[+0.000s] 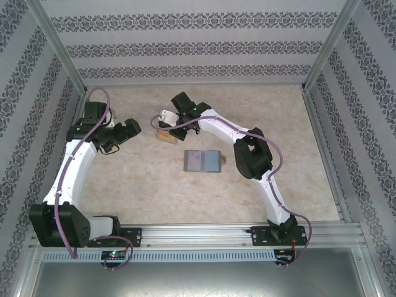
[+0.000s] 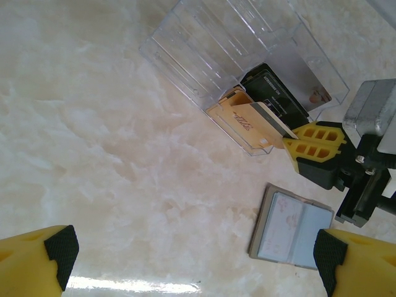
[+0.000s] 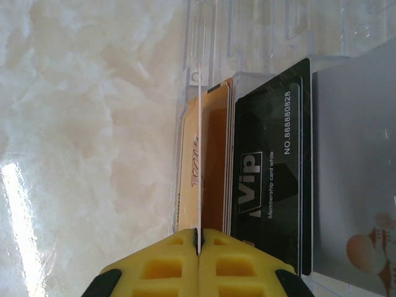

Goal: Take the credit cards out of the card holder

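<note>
right tool (image 3: 199,247) clamped on thin tan card (image 3: 200,154), edge-on at clear box (image 2: 229,55) mouth | left tool (image 2: 193,253) apart, near box | card holder (image 1: 203,161) lying open on tabletop near box | risk – card catching box wall on release – box tips or shifts

Ahead of the right gripper (image 3: 199,235), closed on a tan card (image 3: 199,154), walls of the clear box (image 3: 260,31) and stacked cards (image 3: 266,185) crowd both sides, while bare table (image 3: 80,154) lies open farther left.
</note>
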